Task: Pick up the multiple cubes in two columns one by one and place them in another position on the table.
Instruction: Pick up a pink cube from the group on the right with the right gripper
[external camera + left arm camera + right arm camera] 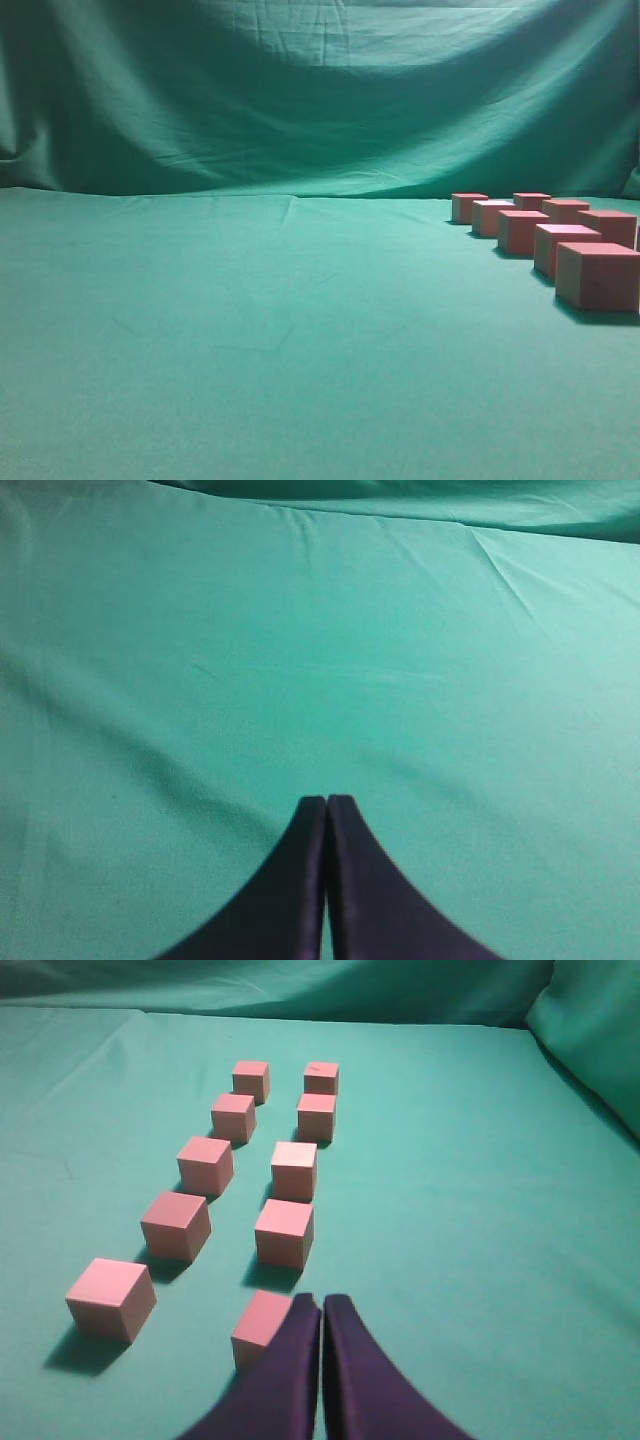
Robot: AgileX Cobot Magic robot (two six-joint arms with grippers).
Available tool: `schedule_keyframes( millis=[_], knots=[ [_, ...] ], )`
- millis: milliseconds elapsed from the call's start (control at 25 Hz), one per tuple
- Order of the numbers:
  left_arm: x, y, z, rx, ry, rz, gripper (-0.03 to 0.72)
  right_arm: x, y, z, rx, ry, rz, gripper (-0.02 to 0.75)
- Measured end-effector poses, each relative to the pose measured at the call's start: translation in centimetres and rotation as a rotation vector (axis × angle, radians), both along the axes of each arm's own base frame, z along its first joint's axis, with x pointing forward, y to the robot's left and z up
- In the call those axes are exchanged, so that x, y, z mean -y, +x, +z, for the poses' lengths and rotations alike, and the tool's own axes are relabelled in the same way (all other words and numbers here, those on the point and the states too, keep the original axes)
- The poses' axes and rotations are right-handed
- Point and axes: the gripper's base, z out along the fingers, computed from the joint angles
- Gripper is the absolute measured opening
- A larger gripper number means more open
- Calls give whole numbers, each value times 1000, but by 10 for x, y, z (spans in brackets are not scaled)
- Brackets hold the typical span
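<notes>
Several pink cubes stand in two columns on the green cloth. In the right wrist view the left column runs from a far cube to a near cube, and the right column from a far cube to the nearest cube. My right gripper is shut and empty, above the cloth just right of that nearest cube, whose right side its finger hides. In the exterior view the cubes sit at the far right. My left gripper is shut and empty over bare cloth. Neither gripper shows in the exterior view.
Green cloth covers the table and rises as a backdrop behind it. A raised fold of cloth stands at the right wrist view's far right. Wrinkles cross the cloth in the left wrist view.
</notes>
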Motion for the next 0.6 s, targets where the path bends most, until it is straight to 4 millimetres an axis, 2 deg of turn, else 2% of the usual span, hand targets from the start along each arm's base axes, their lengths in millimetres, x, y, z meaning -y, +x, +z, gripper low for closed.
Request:
schedule_keyframes(
  millis=[600],
  knots=[
    [0, 0, 0, 0, 0, 0, 0, 0, 0, 0, 0, 2, 0, 0]
  ],
)
